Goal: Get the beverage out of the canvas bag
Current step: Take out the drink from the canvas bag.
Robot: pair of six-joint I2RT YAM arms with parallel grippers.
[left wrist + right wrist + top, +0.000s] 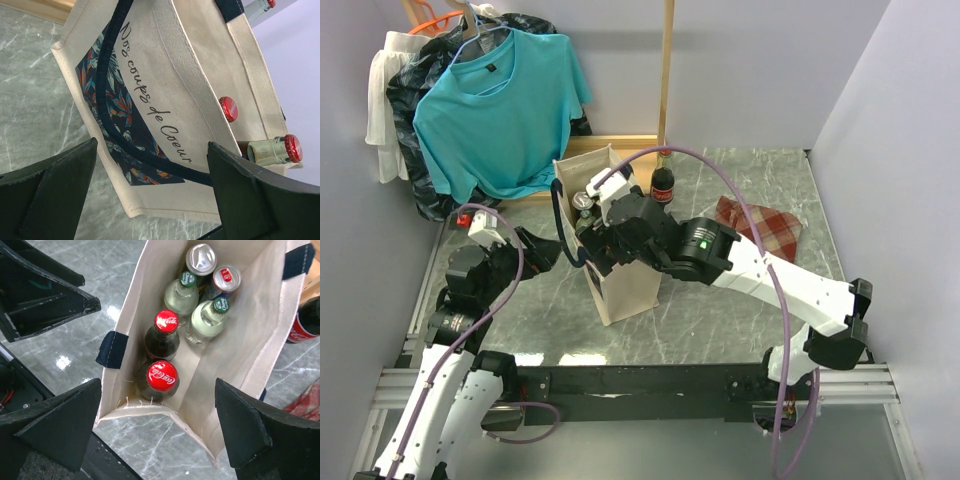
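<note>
The cream canvas bag (625, 280) stands upright mid-table with its mouth open. Inside it, the right wrist view shows two cola bottles with red caps (162, 376) (166, 321), two pale bottles with green caps (187, 280) and two cans (201, 257). My right gripper (159, 390) hovers open over the bag's near end, just above the nearest red cap. It touches nothing. My left gripper (152, 150) is open too. It faces the bag's printed side (150, 100), whose navy handle (107, 85) hangs across the gap between the fingers.
A cola bottle (663, 185) stands on the table just behind the bag. A red plaid cloth (765, 225) lies to the right. A teal T-shirt (500, 110) hangs at the back left beside a wooden frame (666, 80). Grey walls close in both sides.
</note>
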